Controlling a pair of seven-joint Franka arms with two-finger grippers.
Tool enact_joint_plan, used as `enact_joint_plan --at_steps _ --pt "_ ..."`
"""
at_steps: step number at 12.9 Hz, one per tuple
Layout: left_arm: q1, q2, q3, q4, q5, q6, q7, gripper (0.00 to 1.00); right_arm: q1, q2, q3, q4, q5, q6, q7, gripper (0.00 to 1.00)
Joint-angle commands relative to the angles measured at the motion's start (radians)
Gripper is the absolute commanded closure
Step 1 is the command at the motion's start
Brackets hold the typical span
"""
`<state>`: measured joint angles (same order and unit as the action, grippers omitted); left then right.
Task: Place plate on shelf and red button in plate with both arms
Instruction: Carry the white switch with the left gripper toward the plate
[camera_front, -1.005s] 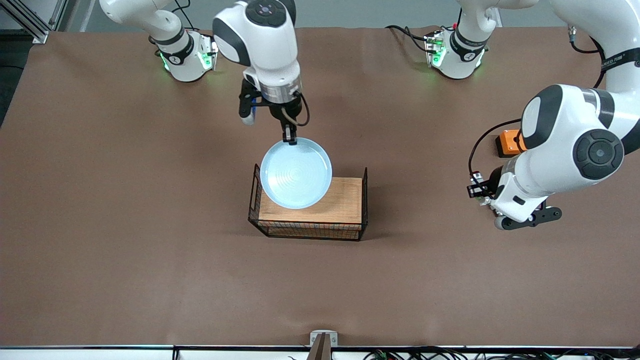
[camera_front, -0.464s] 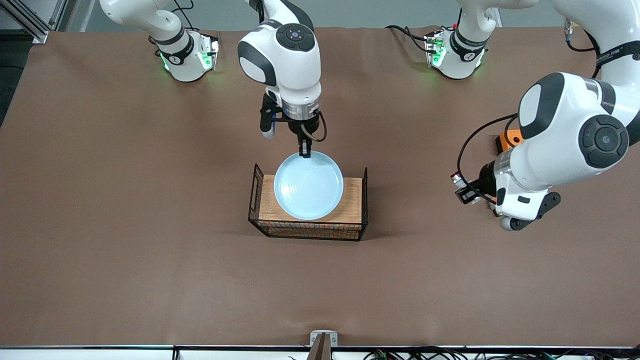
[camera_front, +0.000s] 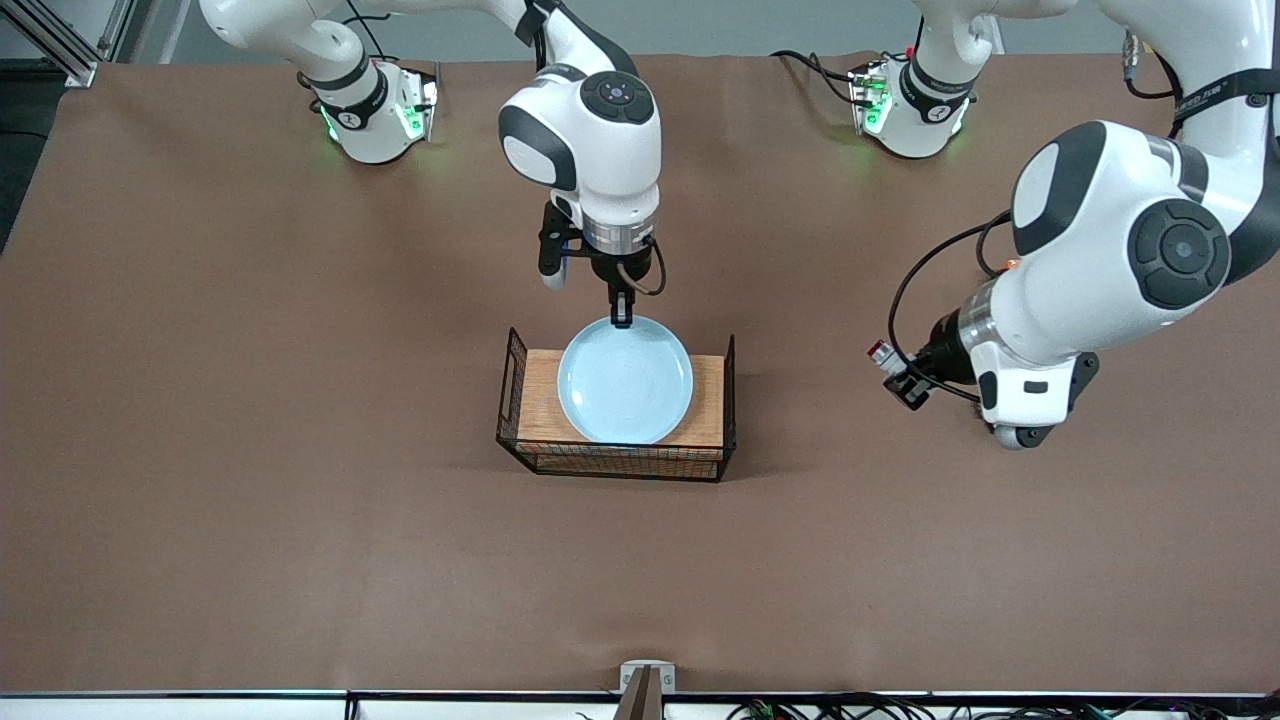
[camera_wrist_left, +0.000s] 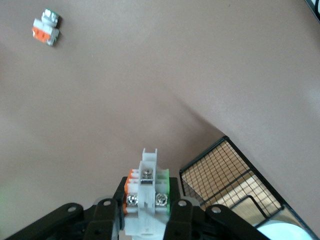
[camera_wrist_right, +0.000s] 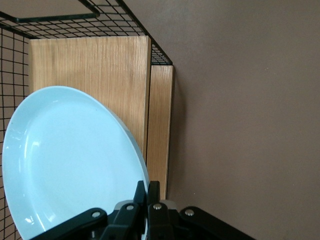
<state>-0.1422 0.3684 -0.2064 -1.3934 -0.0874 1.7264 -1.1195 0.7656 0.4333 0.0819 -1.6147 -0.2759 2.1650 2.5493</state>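
Note:
The pale blue plate (camera_front: 625, 385) hangs over the wooden board (camera_front: 705, 400) of a black wire rack. My right gripper (camera_front: 621, 318) is shut on the plate's rim, at the edge toward the robots' bases. In the right wrist view the plate (camera_wrist_right: 70, 160) tilts over the board (camera_wrist_right: 90, 65), pinched in the right gripper (camera_wrist_right: 148, 189). I cannot tell if the plate touches the board. My left gripper (camera_front: 897, 375) is up over bare table toward the left arm's end, shut on the red button (camera_front: 880, 352). The left wrist view shows this white unit (camera_wrist_left: 148, 187) in the left gripper (camera_wrist_left: 147, 209).
The wire rack (camera_front: 515, 385) stands mid-table with raised mesh ends; it also shows in the left wrist view (camera_wrist_left: 220, 172). A white unit with an orange top (camera_wrist_left: 46, 31) lies on the brown table in the left wrist view. The table edge runs along the front.
The right gripper carried the plate toward the front camera and lower, over the rack's board. The left gripper moved with the red button toward the rack.

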Motion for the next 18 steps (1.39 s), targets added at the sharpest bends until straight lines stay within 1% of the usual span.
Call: enact_joint_plan --at_steps 1,4,6,9,10,11,12,13,14,16,18 --pt "-0.007 0.006 -0.022 0.040 -0.012 -0.015 -0.121 0.75 0.011 0.018 -0.007 0.027 -0.031 -0.005 0.038 1.00" --pt "-0.033 0.010 -0.034 0.040 -0.012 0.019 -0.254 0.75 0.011 0.025 -0.007 0.026 -0.031 -0.007 0.039 1.00" --pt "-0.054 0.015 -0.034 0.040 -0.012 0.067 -0.354 0.75 0.012 0.025 -0.007 0.024 -0.031 -0.007 0.039 0.99" --pt "-0.076 0.023 -0.033 0.040 -0.012 0.136 -0.436 0.75 0.017 0.028 -0.007 0.024 -0.032 -0.007 0.039 0.98" --pt "-0.076 0.029 -0.033 0.040 -0.012 0.142 -0.444 0.75 0.018 0.030 -0.007 0.024 -0.032 -0.007 0.039 0.96" --pt "-0.076 0.029 -0.033 0.040 -0.012 0.143 -0.445 0.75 0.018 0.031 -0.007 0.024 -0.034 -0.007 0.039 0.91" --pt "-0.076 0.030 -0.033 0.040 -0.012 0.143 -0.448 0.74 0.017 0.035 -0.007 0.024 -0.038 -0.007 0.039 0.63" --pt "-0.076 0.030 -0.033 0.040 -0.009 0.143 -0.448 0.74 0.018 0.041 -0.007 0.026 -0.043 -0.010 0.037 0.08" --pt "-0.076 0.032 -0.033 0.040 -0.009 0.143 -0.448 0.75 0.020 0.045 -0.007 0.026 -0.066 -0.014 0.037 0.00" --pt "-0.076 0.032 -0.033 0.040 -0.012 0.143 -0.451 0.74 0.018 0.045 -0.007 0.029 -0.078 -0.014 0.034 0.00" --pt "-0.080 0.032 -0.034 0.040 -0.012 0.143 -0.473 0.74 0.009 0.045 -0.005 0.065 -0.071 -0.027 0.028 0.00"
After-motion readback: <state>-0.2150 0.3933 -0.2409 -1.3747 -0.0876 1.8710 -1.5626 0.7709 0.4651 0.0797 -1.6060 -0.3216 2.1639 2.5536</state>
